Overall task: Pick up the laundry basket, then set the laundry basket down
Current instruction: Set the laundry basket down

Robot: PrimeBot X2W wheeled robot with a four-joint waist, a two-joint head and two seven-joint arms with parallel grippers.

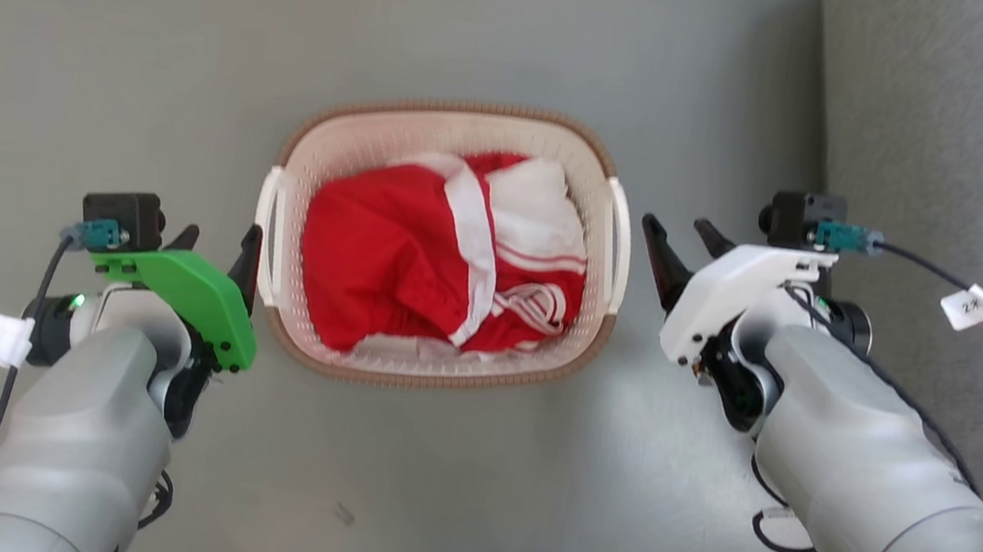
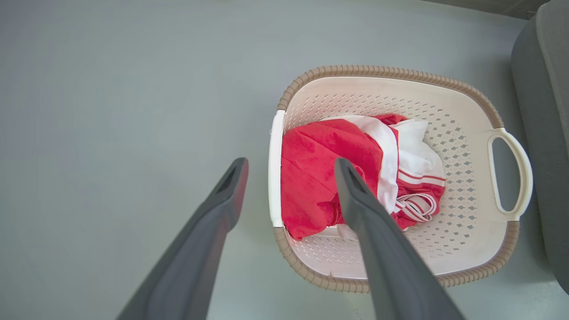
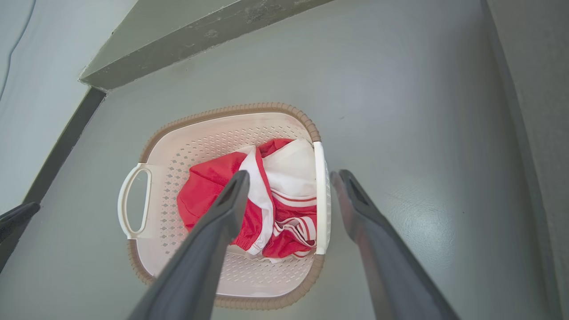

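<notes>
Left claw [image 1: 219, 238] is spread wide and pinching nothing. Same for the right claw [image 1: 673, 220]. Both ride on pale forearms coming up from the near corners, fingers pointing toward the far side and angled a bit inward.

Between them the laundry basket [image 1: 358, 138] sits on the grey floor [image 1: 464, 498], with a red and white garment [image 1: 400, 255] bunched inside. Its long axis runs left to right, so the white handles are on the short ends, one facing each claw: left handle [image 1: 270, 235] and right handle [image 1: 619, 245].

From the left wrist, the left claw [image 2: 290, 162] brackets the left handle [image 2: 275, 178], one finger over bare floor and the other over the garment. The right wrist shows the mirror of that, with the right claw [image 3: 290, 174] lined up either side of the right handle [image 3: 321, 195]. I can't tell how high either claw sits above its handle, and I see no contact.

In the head view the left claw looks nearer, its inner finger just beside the handle, while the right one has a sliver of floor showing in between. My guess is the lift hasn't started. Each claw needs to drop and close on its handle evenly, or the basket tips.

On the far right, some grey upholstered furniture [image 1: 968, 138] runs alongside the right arm, so there's not much room on that side
</notes>
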